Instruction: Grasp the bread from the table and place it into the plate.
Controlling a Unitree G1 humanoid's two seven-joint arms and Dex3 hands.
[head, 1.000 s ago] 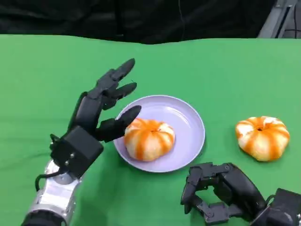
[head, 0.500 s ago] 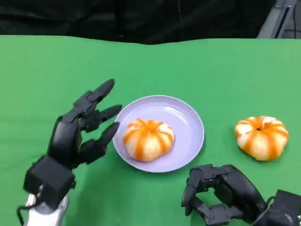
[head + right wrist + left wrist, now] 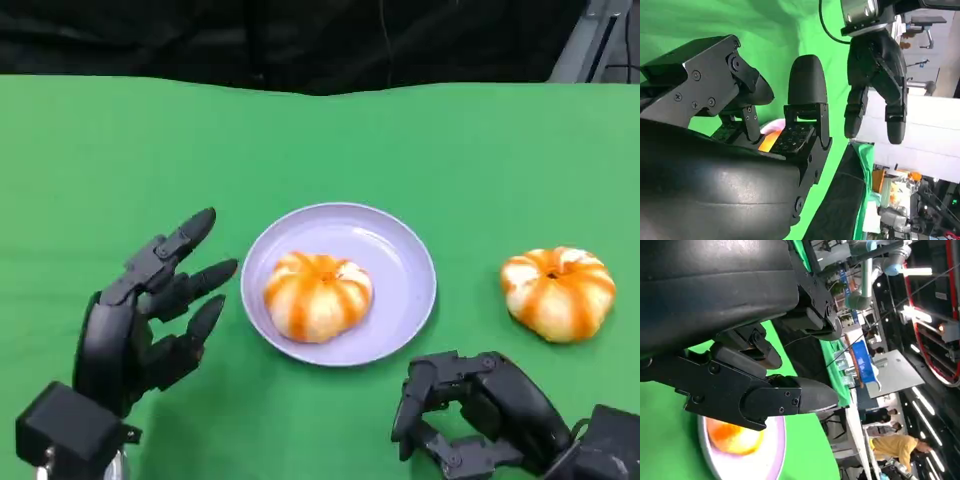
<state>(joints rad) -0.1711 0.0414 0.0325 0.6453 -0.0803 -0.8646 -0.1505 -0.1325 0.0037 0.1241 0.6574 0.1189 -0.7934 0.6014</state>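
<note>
**Bread set on the plate, left hand drawing back**

One bread [image 3: 317, 295] sits on the lilac plate [image 3: 400, 250], a little toward its left side, and nothing touches it. The left hand [image 3: 145, 310], which a second ago had its fingers [image 3: 185, 232] right against that bread, has pulled back toward the robot and now hovers over the green bench [image 3: 100, 150] just left of the plate, fingers released and spread, holding nothing. Judged from this, the placing is done for this piece and the hand is clearing away.

A second bread [image 3: 558, 292] lies on the bench well to the right of the plate, unmoved across the frames. If it is to follow, it is the next thing to pick up. The right hand [image 3: 470, 410] rests low near the plate's front edge, fingers clenched inward on nothing, and has not stirred. Nothing stands between it and the second bread; the plate has free room on its right half.
</note>
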